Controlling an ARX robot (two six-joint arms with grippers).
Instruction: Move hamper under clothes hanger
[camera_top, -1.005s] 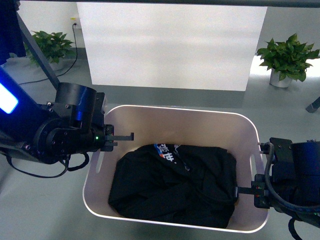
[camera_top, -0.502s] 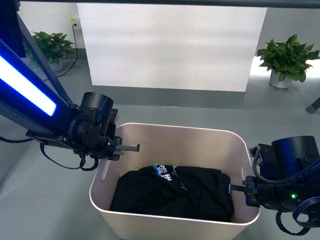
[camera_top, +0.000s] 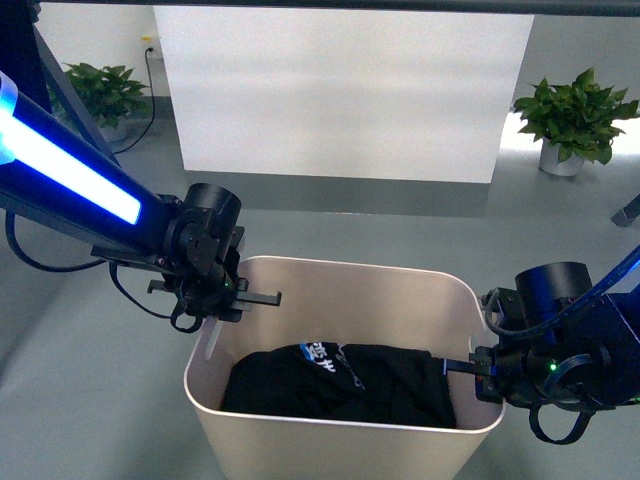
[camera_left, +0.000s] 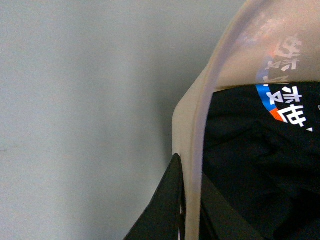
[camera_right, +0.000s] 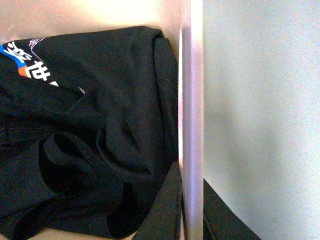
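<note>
1. At the hamper's left end wall, my left end effector (camera_top: 250, 298) is pinching the rim. The left wrist view shows one dark finger (camera_left: 162, 212) outside the wall and the other inside, with the plastic between them.
2. At the opposite end wall, my right end effector (camera_top: 462, 366) is clamped on the rim the same way. Its wrist view shows one finger (camera_right: 162, 210) inside against the clothing and one outside.
3. The hamper (camera_top: 330, 450) sits straight ahead of me, between both arms. The clothes hanger (camera_top: 300, 4) has its long bar running across above and beyond the hamper's far wall. I judge the hamper is already about where it is to be set down. I cannot tell whether its base is on the floor (camera_top: 100, 400) or lifted clear.
4. Inside the hamper, a black garment (camera_top: 340, 380) with a printed logo lies crumpled across the bottom, well below the rim.
5. I expect the hamper to be light, since the load is soft cloth. The wall looks thin and smooth, so it may flex or slide in a pinch.
6. Holding two opposite rims seems the right grip to me. I would move both arms together and keep the hamper level, or one wall could twist out of its pinch.
</note>
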